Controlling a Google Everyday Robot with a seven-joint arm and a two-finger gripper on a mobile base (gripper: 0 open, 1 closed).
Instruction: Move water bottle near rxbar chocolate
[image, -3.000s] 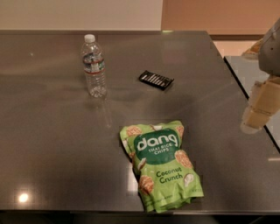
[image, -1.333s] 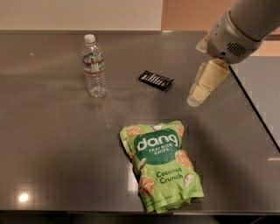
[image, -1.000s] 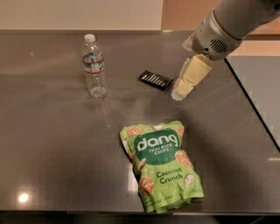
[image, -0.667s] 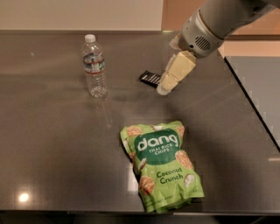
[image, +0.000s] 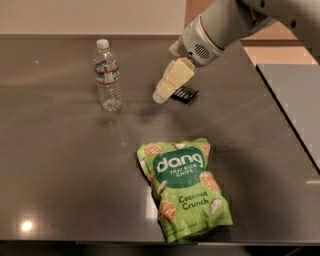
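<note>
Our gripper (image: 161, 94) hangs over the left end of the rxbar chocolate (image: 186, 94), carrying nothing; it is spread wide. The water bottle (image: 107, 75) stands upright, far left. We judge it light, slick and tippy, best gripped mid-body.

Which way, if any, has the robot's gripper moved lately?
Yes. The gripper swept left from the right edge of the table to the rxbar chocolate, nearing the water bottle.
</note>
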